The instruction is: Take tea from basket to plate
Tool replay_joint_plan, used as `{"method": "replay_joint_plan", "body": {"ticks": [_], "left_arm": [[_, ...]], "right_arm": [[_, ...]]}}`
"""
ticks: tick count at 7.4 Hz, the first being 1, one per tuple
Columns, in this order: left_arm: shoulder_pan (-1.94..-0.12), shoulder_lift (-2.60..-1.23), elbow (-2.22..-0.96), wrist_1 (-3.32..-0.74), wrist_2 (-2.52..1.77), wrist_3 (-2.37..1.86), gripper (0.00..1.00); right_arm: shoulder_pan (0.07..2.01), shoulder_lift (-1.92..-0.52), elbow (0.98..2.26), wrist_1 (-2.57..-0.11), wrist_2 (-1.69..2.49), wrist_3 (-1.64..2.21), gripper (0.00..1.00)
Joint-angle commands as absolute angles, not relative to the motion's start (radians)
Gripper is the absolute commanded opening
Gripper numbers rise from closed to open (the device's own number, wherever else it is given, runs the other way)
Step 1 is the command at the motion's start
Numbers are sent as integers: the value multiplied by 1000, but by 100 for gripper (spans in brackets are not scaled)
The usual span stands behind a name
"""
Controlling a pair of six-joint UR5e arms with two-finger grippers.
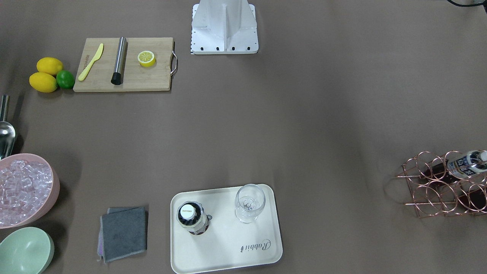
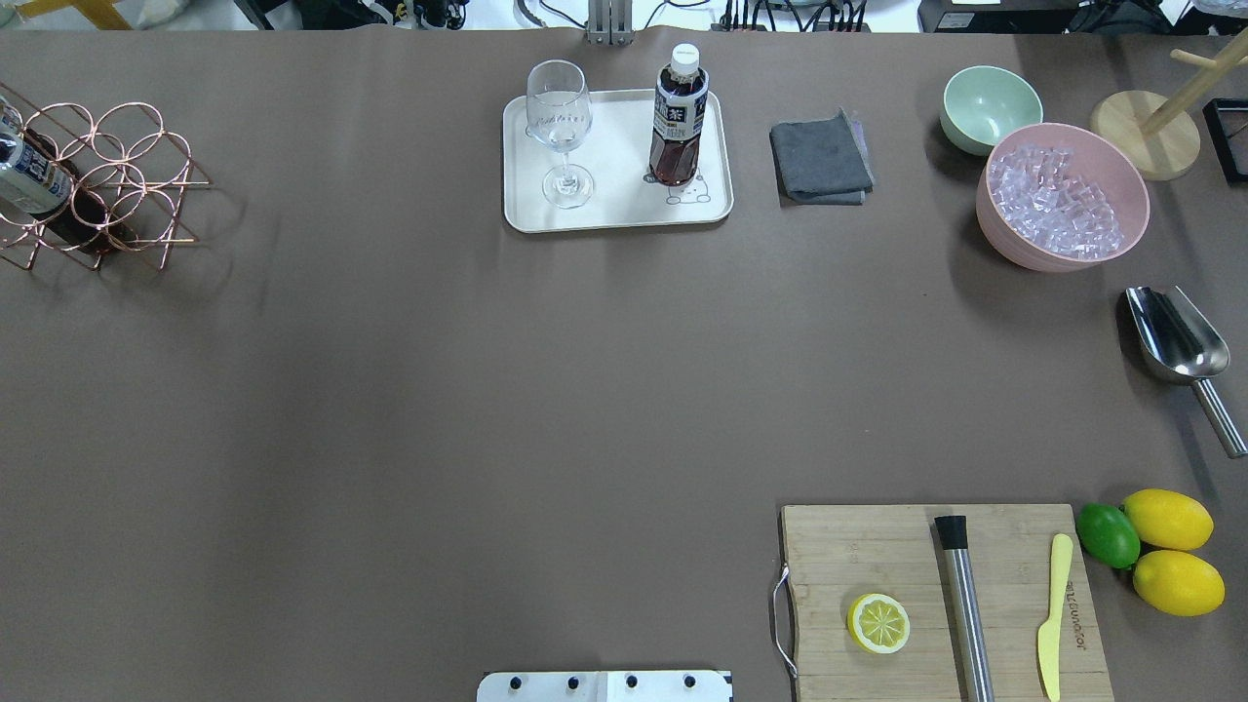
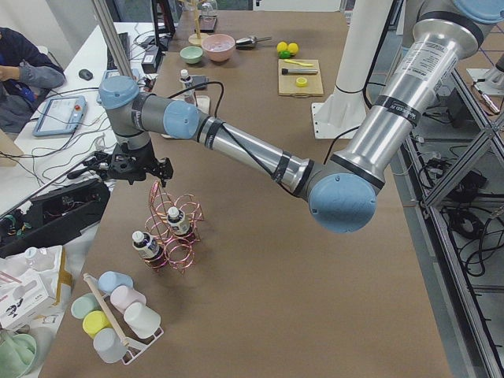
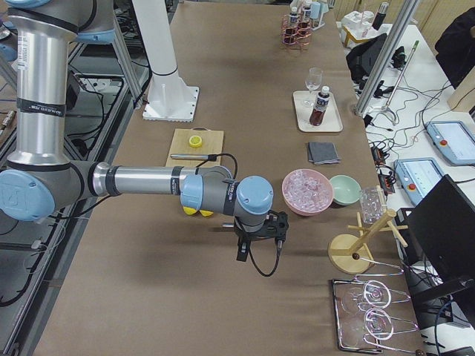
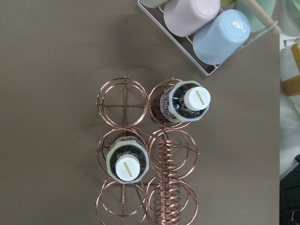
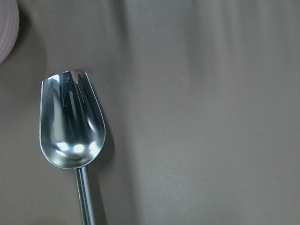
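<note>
Three tea bottles are in sight. One tea bottle [image 2: 680, 122] stands up straight on the plate [image 2: 624, 205], by the drawn bear. One glass [image 2: 560, 127] stands near it on the same plate.

The second tea bottle [image 5: 125, 161] and the third tea bottle [image 5: 185, 101] stand in the basket [image 5: 124, 106], caps up. The basket has six rings, and each of these two bottles sits in its own ring. One curly wire handle [image 5: 166, 187] runs across the rings. The basket stands far off to the robot's left, well apart from the plate.

The left hand [image 3: 140, 172] hangs over the basket. It touches no bottle. This hand is wide open. The right hand [image 4: 260, 241] hangs over one shiny metal scoop [image 6: 72, 122] that lies on the desk [image 2: 487, 390]. That hand is wide open too.

One wooden board [image 2: 877, 556] lies on the desk near the robot. On it are three things: one half lemon [image 2: 878, 623], one metal stick [image 2: 963, 604] and one yellow knife [image 2: 1051, 616]. Beside the board lie two whole lemons, one lemon [image 2: 1168, 519] and another lemon [image 2: 1178, 582], with one green lime [image 2: 1108, 534] touching them. There is also one pink bowl [image 2: 1063, 258] full of ice, one green bowl [image 2: 990, 107] and one grey cloth [image 2: 821, 158].
</note>
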State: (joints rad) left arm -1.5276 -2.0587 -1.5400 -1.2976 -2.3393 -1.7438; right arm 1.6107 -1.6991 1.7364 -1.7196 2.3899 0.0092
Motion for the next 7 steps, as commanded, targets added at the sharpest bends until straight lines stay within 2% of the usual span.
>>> {"method": "replay_joint_plan", "body": {"ticks": [1,5,7], "left_arm": [[-1557,-1946,-1688,-1211,-2355,-1511,97],[-1583,-1800,-1833,-1204,-2359,-1109,95],[-1586,-1754,-1841,-1206,-2350,-790,95]], "right_arm": [[1611,-1698,1736,-1720,2390,9,100],[1611,-1700,1735,-1721,2390,9,100],[1611,-1698,1735,-1721,2390,9,100]]}}
